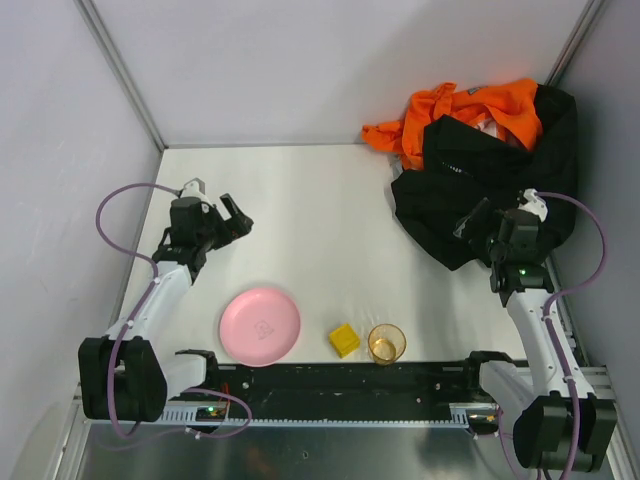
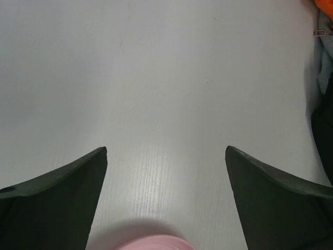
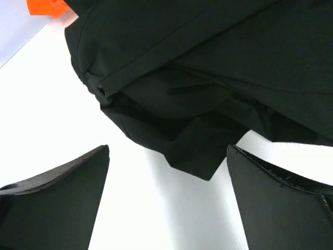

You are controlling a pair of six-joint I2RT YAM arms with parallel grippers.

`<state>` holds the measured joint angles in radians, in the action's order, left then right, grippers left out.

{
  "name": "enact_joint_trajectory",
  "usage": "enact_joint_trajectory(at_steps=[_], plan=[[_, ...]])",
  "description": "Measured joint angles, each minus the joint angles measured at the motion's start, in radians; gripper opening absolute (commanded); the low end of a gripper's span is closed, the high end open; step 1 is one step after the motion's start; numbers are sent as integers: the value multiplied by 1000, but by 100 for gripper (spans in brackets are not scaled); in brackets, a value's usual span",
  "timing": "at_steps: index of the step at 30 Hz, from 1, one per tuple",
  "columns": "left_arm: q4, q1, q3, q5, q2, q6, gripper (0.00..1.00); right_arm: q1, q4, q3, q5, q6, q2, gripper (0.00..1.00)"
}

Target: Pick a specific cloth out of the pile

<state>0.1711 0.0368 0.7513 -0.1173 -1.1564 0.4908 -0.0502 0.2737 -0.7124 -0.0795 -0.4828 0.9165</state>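
The pile sits at the table's back right: a large black garment (image 1: 480,190) with a bright orange garment (image 1: 470,105) behind it. No red cloth shows in any view. My right gripper (image 1: 480,232) is open and empty just in front of the black garment's near left edge. In the right wrist view (image 3: 168,147) the black folds (image 3: 208,62) fill the top and a bit of orange (image 3: 47,6) shows at the top left. My left gripper (image 1: 238,218) is open and empty over bare table at the left, as its wrist view (image 2: 166,149) also shows.
A pink plate (image 1: 260,325), a small yellow block (image 1: 344,339) and a clear glass cup (image 1: 386,343) stand along the near edge. The plate's rim (image 2: 156,244) shows below my left fingers. White walls close the back and sides.
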Motion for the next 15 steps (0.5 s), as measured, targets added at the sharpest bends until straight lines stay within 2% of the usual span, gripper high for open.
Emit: enact_joint_trajectory(at_steps=[7,15], plan=[[4,0,5,25,-22,27,100,-11,11,-2,33,-15,15,99],[30,-1,118,-116,-221,-55,100,-69,92,-37,73,-61,79,99]])
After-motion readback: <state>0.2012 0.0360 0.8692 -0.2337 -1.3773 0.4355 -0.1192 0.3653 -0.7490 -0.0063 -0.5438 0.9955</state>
